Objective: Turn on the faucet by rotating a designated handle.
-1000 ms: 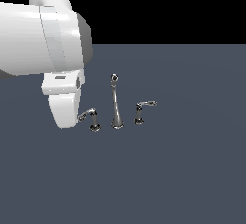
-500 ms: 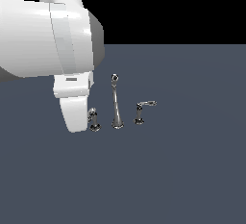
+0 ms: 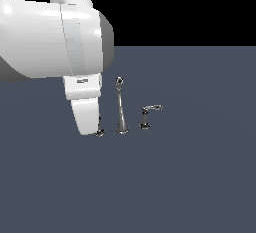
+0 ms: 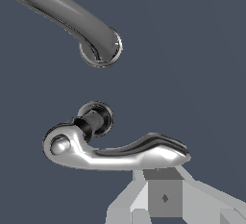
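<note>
- While the big white arm is blocking most of it in the exterior view, the handle is sitting right up against the pincer in the wrist view, its curved lever lying across the fingers.
- Can't tell if the pincer's open or closed.
- Spout is standing just beyond the handle, with the 2nd lever past that.

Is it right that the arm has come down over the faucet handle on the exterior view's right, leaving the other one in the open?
Not quite. In the exterior view, the arm covers the handle on the exterior view's left of the spout; the smaller handle on that view's right stands in the open.
</note>
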Robot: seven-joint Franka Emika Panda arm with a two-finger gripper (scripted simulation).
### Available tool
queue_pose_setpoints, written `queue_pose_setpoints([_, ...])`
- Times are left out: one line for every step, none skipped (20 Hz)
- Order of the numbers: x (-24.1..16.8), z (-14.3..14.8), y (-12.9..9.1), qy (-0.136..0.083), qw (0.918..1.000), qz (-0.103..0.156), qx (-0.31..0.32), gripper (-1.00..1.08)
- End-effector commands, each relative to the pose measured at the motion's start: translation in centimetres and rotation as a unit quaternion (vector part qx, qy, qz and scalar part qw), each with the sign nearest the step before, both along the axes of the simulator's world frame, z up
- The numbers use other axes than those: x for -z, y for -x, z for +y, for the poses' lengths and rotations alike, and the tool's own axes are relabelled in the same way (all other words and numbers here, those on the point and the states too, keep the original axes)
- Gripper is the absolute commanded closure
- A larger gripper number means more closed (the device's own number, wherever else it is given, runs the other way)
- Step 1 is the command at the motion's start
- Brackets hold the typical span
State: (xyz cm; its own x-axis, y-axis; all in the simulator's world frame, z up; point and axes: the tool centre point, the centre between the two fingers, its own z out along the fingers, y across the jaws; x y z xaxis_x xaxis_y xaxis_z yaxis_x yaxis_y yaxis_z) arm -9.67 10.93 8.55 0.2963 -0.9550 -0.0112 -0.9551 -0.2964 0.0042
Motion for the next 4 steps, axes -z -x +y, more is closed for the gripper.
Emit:
queue_pose_setpoints([0.0,-4.7,-1.7,0.004,0.9993,-0.004,0.038,1.08])
queue_pose_setpoints([0.0,-5.3,-1.9,0.004,0.9992,-0.004,0.039,1.08])
queue_pose_setpoints([0.0,-5.9,-2.2,0.005,0.9991,-0.003,0.041,1.08])
queue_pose_setpoints([0.0,-5.9,-2.2,0.005,0.9991,-0.003,0.041,1.08])
